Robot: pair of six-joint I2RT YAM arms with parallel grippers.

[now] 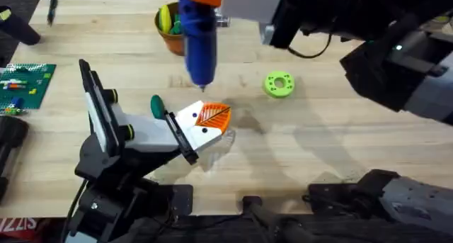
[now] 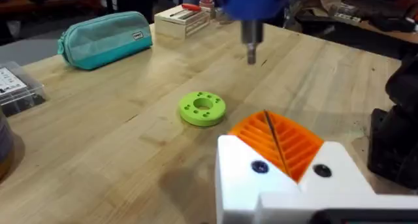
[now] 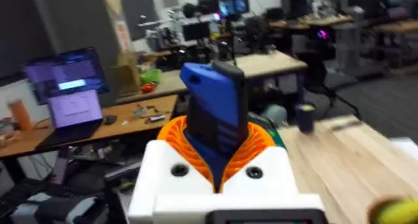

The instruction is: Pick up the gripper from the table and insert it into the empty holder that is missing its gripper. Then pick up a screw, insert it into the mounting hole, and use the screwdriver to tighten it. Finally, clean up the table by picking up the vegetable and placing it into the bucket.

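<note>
My right gripper is shut on the thick blue screwdriver, which hangs upright with its dark tip well above the table. Below that tip sits my left gripper, its orange ribbed fingers pressed together and shut. They sit in the holder, a white block with small dark dots. The tan-orange bucket stands at the back behind the screwdriver, with yellow and green pieces inside. A small dark-green rounded object, perhaps the vegetable, lies beside the left arm. A loose screw is out of view.
A lime-green ring lies on the table to the right of the screwdriver tip. A green brick board lies at the left edge. In the left wrist view a teal pouch and a small wooden box sit farther off.
</note>
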